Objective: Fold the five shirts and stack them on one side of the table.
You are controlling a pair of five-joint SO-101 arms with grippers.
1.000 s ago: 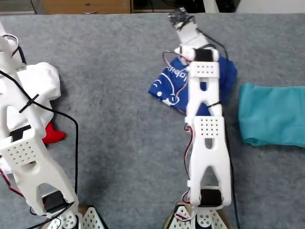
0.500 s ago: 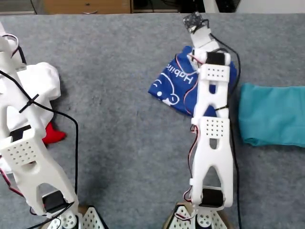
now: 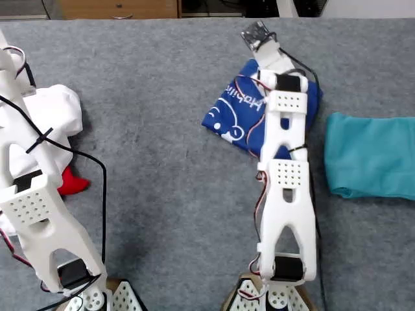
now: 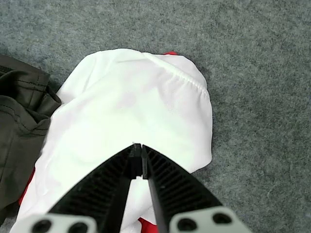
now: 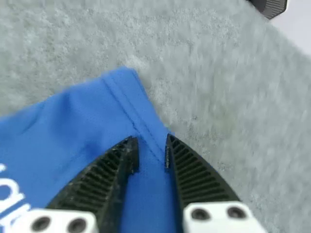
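Near the bench's far edge, right jaws, slightly parted and empty, straddle one blue shirt's hem; left jaws, pressed together, hang over one white shirt, with one red shirt, one dark shirt and one teal shirt.

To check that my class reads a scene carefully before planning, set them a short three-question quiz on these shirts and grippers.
1. True or false: the right gripper hangs over the teal shirt.
2. Which shirt lies under the left gripper? A) white shirt B) blue C) teal
3. Fill in: a ___ shirt peeks out beneath the white shirt.

Key: 1 false, it is over the blue shirt; 2 A; 3 red shirt.
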